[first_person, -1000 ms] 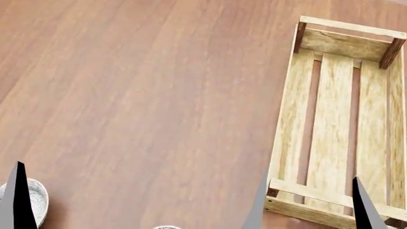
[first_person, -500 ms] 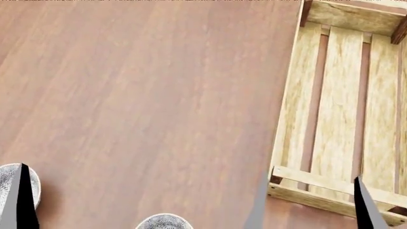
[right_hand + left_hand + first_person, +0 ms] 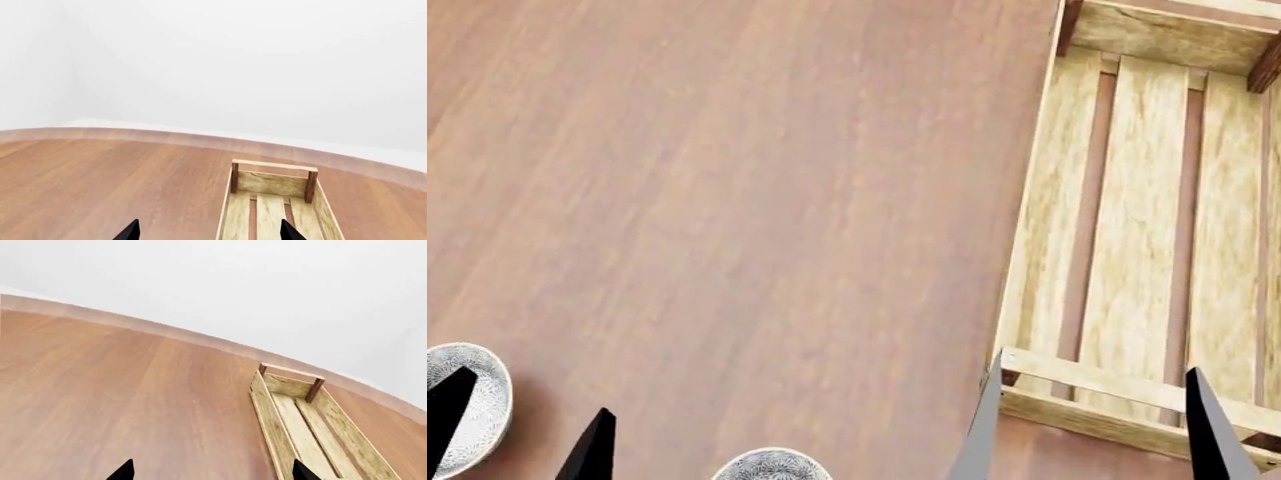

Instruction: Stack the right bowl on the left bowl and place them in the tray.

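Resting on the table (image 3: 761, 200): tray (image 3: 1028, 250) toward its right edge, slatted bottom bare | left bowl (image 3: 478, 400) and right bowl (image 3: 771, 466) near the front edge, apart, each cropped | left gripper (image 3: 521, 420) spread, holding nothing | right gripper (image 3: 1094, 430) spread wide, holding nothing
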